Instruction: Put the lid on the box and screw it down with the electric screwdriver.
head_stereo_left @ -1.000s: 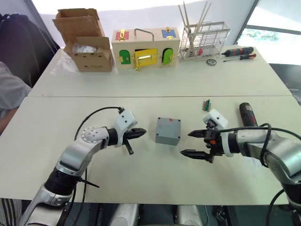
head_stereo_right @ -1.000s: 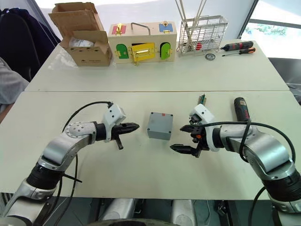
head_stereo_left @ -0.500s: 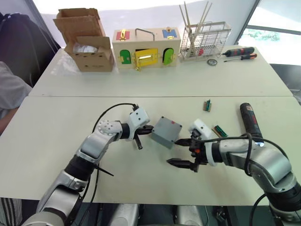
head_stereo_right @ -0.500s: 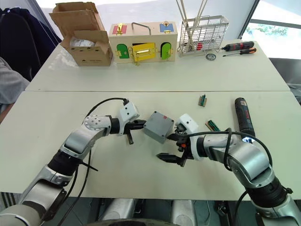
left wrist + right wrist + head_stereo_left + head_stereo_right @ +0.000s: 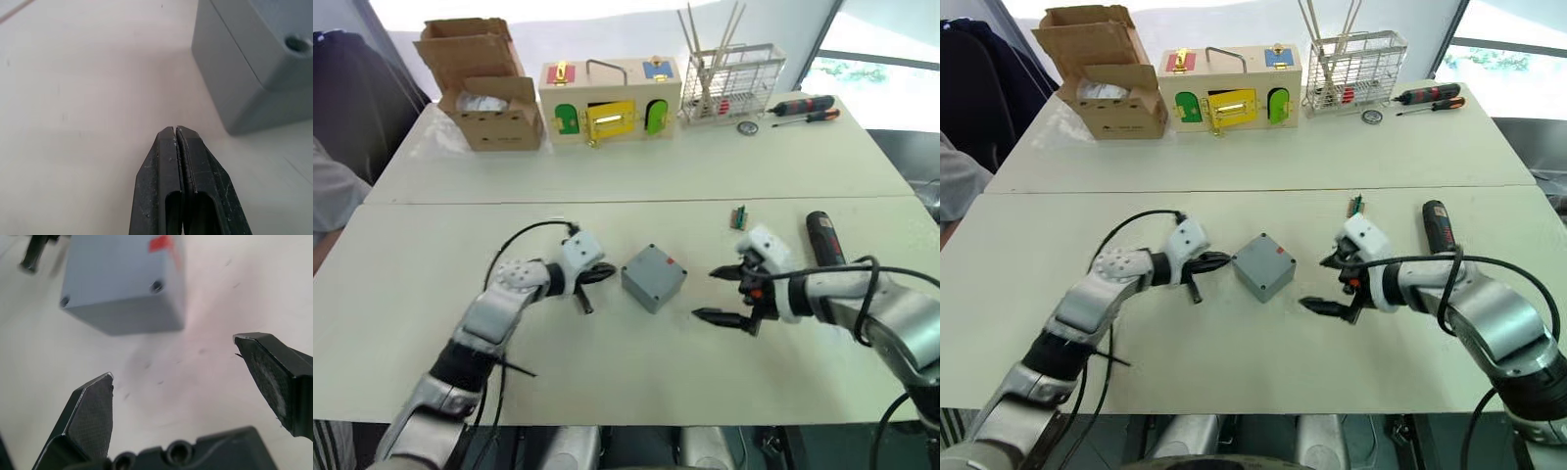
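While the box (image 5: 653, 277) sits turned at an angle on the near table (image 5: 401, 304), between the two grippers, nothing is touching it. Its top is grey with a small red mark midway along the far-right edge, and screw holes show in the corners. It seems that the lid is already on it, but I cannot be sure from these views.

The left gripper (image 5: 601, 273) is just beside the box on its left side, with its two black fingers (image 5: 176, 161) pressed together and holding nothing. A small gap of table lies between the tips and the box wall.

The right gripper (image 5: 724, 294) is near the box on its right side, spread wide and empty, with its tips pointed toward the box.

The electric screwdriver (image 5: 824, 238) lies flat on the table behind the right arm, well apart from the box. A small green part (image 5: 739, 216) lies near it.
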You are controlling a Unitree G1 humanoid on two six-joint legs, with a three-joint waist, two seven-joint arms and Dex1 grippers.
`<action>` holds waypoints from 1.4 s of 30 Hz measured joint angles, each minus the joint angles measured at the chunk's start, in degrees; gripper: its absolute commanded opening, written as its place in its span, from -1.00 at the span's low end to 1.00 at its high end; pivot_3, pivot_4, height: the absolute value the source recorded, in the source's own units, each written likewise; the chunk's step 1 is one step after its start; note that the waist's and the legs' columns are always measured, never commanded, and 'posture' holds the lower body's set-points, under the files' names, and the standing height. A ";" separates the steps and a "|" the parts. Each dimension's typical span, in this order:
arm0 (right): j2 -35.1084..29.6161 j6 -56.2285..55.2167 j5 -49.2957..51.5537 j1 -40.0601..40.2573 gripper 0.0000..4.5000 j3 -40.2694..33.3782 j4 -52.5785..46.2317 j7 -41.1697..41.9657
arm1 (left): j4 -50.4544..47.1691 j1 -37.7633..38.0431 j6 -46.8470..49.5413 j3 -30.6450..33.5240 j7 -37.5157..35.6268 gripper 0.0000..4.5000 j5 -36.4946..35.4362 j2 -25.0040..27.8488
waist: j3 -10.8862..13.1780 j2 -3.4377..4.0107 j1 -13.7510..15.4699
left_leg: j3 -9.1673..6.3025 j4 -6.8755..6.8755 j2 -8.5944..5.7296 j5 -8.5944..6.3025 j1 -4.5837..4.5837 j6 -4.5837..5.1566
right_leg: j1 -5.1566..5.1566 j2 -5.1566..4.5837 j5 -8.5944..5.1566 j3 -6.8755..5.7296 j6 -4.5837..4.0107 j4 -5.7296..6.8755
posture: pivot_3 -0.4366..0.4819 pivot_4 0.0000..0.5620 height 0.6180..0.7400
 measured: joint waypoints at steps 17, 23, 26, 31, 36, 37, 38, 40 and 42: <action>7.30 -5.33 -4.20 -2.78 0.99 6.03 3.53 6.07 | -1.93 -1.57 3.73 -4.55 4.02 -1.00 -0.89 -2.54 | 0.00 -0.01 0.41 | -0.08 0.05 -0.03 0.02 -0.01 -0.03 | 0.03 -0.01 0.00 -0.01 -0.01 0.02 | -0.05 -0.47 1.00; 7.67 -1.73 -2.09 -1.32 0.99 5.73 0.47 5.26 | 1.44 -3.32 0.90 -4.50 4.70 -1.00 0.08 -3.32 | 0.00 -0.01 0.30 | -0.07 0.06 -0.04 0.01 0.00 -0.02 | 0.04 -0.02 0.00 0.00 -0.01 0.02 | -0.05 -0.47 1.00; 8.08 -0.86 -1.73 -0.83 0.99 5.65 -0.30 4.39 | 1.93 -3.61 0.48 -4.46 4.65 -1.00 0.10 -3.33 | 0.00 -0.01 0.30 | -0.07 0.06 -0.04 0.01 -0.01 -0.02 | 0.04 -0.02 0.00 -0.01 -0.01 0.02 | -0.05 -0.47 1.00; 7.83 -0.76 -1.68 -0.31 0.99 4.56 -0.54 3.11 | 1.16 -3.48 0.49 -4.44 4.20 -1.00 0.01 -2.36 | 0.00 -0.01 0.35 | -0.07 0.06 -0.05 0.01 -0.01 -0.02 | 0.03 -0.02 0.00 -0.01 -0.01 0.02 | -0.05 -0.47 1.00; 2.75 2.90 0.96 0.81 0.99 -6.22 -0.44 2.67 | -1.15 -2.40 0.79 -0.83 3.94 -1.00 -0.72 0.79 | 0.00 -0.01 0.36 | -0.06 0.06 -0.05 0.01 -0.02 -0.02 | 0.03 -0.03 0.00 0.00 -0.01 0.01 | -0.05 -0.47 1.00; 2.29 3.99 2.10 0.78 0.99 -9.50 -0.29 2.51 | -1.36 -2.39 0.87 0.52 3.95 -1.00 -1.52 1.00 | -0.01 -0.01 0.36 | -0.07 0.05 -0.03 0.01 -0.01 -0.02 | 0.04 -0.01 0.00 -0.01 -0.01 0.01 | -0.05 -0.47 1.00; 2.35 4.57 3.16 0.74 0.99 -11.73 0.11 2.35 | -1.55 -2.41 0.95 1.65 3.95 -1.00 -2.37 0.83 | -0.01 -0.01 0.35 | -0.07 0.05 -0.02 0.01 -0.01 -0.02 | 0.04 -0.01 0.00 -0.01 -0.01 0.02 | -0.05 -0.47 1.00; 4.24 4.29 4.86 -0.22 0.99 -16.44 3.47 1.11 | -2.14 -2.70 2.02 4.42 4.06 -1.00 -4.69 0.29 | -0.01 -0.02 0.31 | -0.05 0.06 -0.02 0.01 0.00 -0.02 | 0.04 -0.02 0.00 0.00 -0.01 0.03 | -0.05 -0.47 1.00; 8.55 0.56 4.50 -2.73 0.99 -19.98 10.15 -1.78 | -3.04 -4.10 2.66 5.80 4.02 -1.00 -6.38 0.22 | -0.03 -0.07 0.27 | -0.02 0.09 -0.04 0.01 0.00 -0.02 | 0.06 -0.03 0.00 0.00 -0.01 0.04 | -0.05 -0.47 1.00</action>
